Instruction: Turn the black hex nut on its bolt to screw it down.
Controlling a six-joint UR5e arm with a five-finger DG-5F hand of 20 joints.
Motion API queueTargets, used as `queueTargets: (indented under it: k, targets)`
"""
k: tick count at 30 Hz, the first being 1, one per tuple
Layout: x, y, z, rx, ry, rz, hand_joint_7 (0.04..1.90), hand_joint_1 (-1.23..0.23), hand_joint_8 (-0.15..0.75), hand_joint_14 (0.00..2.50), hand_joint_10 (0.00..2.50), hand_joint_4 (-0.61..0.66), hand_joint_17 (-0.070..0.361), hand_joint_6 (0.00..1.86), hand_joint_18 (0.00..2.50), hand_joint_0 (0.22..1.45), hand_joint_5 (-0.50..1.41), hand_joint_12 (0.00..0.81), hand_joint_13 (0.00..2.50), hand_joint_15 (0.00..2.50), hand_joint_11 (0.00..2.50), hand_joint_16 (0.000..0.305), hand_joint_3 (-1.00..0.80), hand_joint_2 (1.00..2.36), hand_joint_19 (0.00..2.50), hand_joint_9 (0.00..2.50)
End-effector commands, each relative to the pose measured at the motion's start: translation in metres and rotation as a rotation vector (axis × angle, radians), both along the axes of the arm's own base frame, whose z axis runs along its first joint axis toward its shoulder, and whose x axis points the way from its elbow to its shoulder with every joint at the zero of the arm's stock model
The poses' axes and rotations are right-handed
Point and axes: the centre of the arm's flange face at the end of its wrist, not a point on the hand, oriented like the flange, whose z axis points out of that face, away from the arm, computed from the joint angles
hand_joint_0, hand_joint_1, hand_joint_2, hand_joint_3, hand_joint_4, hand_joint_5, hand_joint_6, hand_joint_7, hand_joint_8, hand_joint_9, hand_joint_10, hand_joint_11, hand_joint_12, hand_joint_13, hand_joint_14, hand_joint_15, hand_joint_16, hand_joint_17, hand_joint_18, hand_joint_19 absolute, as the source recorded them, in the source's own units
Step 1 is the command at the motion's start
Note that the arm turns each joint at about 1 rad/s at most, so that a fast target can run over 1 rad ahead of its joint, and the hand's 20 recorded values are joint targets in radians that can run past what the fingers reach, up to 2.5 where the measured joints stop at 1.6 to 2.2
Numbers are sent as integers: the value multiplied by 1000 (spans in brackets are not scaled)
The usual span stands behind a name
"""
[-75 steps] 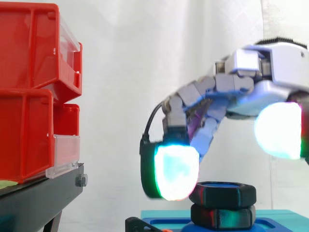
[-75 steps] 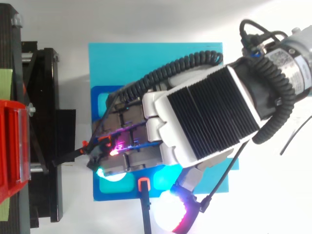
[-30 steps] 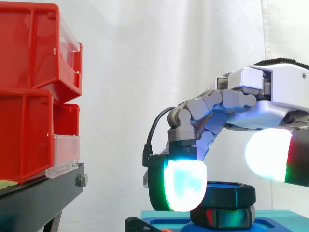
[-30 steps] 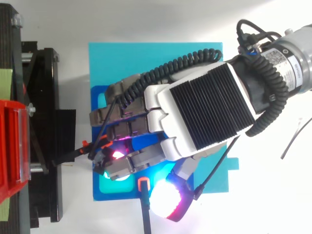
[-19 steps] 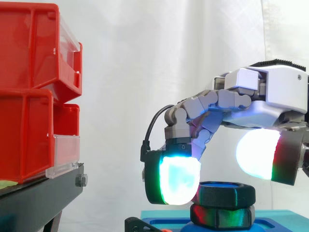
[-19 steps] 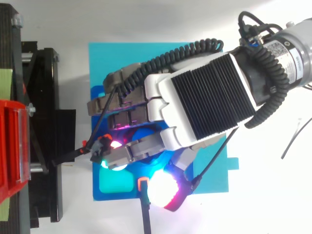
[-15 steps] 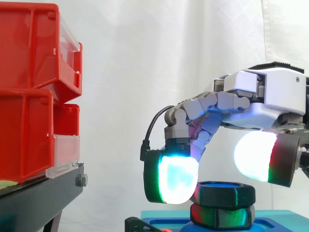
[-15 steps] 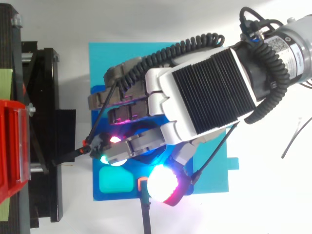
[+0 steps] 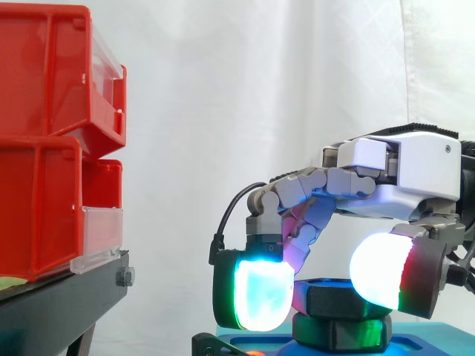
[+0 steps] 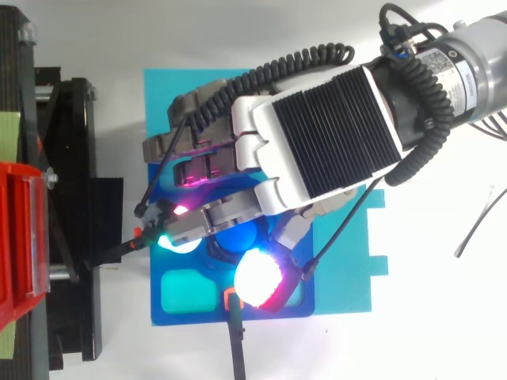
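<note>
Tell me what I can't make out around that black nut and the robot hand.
Side view: the right end of the black hex nut, behind a glowing pad of the robot hand.
Top view: most of the nut, under the robot hand.
Side view: the blue base, cut off by the bottom edge.

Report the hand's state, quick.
Hand: partly open, with fingers and thumb on either side of the black hex nut.

Side view looks level, close on the hand [image 9: 401, 174] and black hex nut [image 9: 323, 300]. Top view looks straight down — both share the hand.
</note>
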Motion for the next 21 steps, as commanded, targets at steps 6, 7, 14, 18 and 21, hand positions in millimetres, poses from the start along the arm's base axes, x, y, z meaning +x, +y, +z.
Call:
queueTargets:
  k: [6,7,14,18,21]
  targets:
    - [-1,-3,-1,-2,3,3,1172,-259,345,5,6,-34,145,509,735,402,46,395,817,137,205,65,-500,1000,684,1127]
    - [-1,-3,-1,-2,3,3,1173,-261,350,5,6,-10,148,509,742,391,46,403,816,135,202,66,-500,1000,687,1130]
    - [-2,-3,-1,-2,10,3,1163,-335,365,5,5,45,154,509,756,367,40,414,813,127,209,69,-500,1000,669,1121]
    - [-2,-3,-2,-1,15,7,1180,-409,349,5,6,41,146,509,720,398,36,397,795,139,218,65,-500,1000,687,1100]
    - [-3,-2,-2,-4,13,17,1186,-498,334,6,7,55,135,509,664,437,27,376,771,152,233,60,-500,1000,709,1076]
